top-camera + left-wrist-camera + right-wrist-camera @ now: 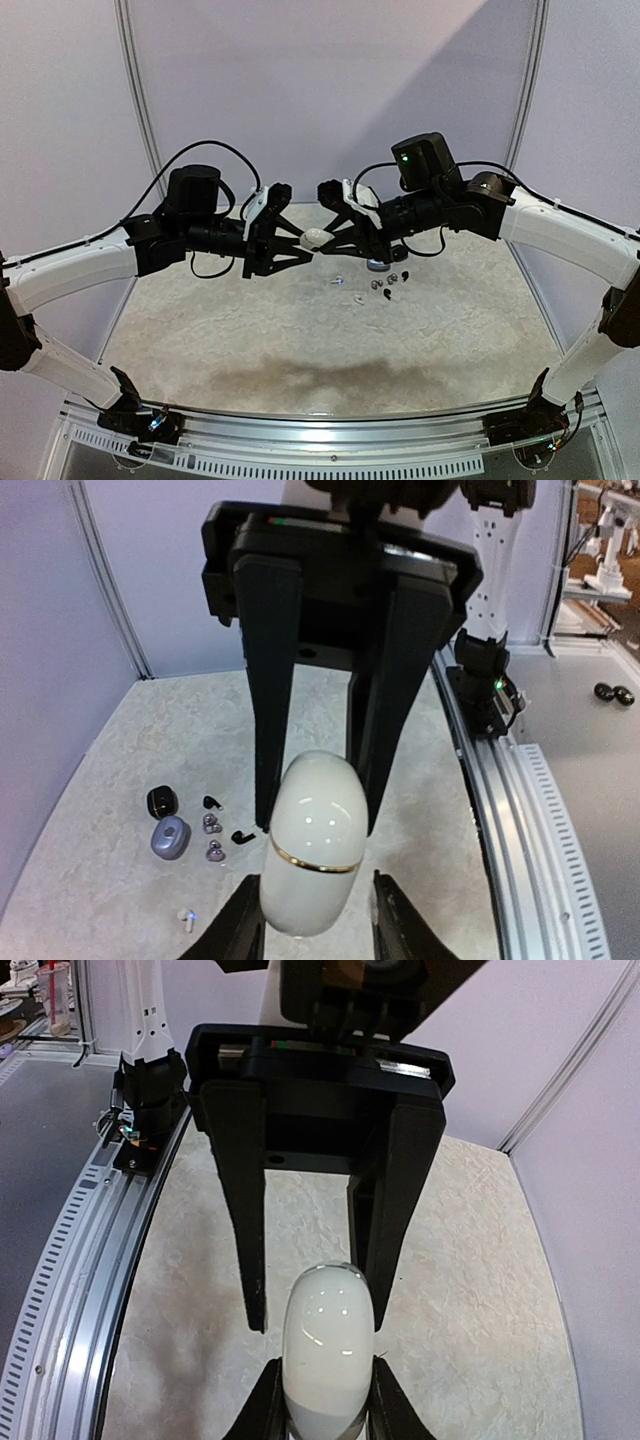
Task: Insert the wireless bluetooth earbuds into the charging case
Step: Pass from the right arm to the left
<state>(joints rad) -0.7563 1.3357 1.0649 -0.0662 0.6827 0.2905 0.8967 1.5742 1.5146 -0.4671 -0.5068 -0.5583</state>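
While held aloft above the table (200, 330) | white charging case (310, 850), lid shut | right gripper (323, 1365) clamped on one end | left gripper (316, 878) narrowly straddling other end, contact unclear | earbuds (211, 824) loose on table beside two small cases (170, 837)

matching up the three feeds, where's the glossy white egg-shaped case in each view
top external: glossy white egg-shaped case in mid-air, at picture centre.
left wrist: lower centre, large and close.
right wrist: bottom centre, cut off by the lower edge.
shared landmark: silver metal rail, along the bottom, right side, left side.
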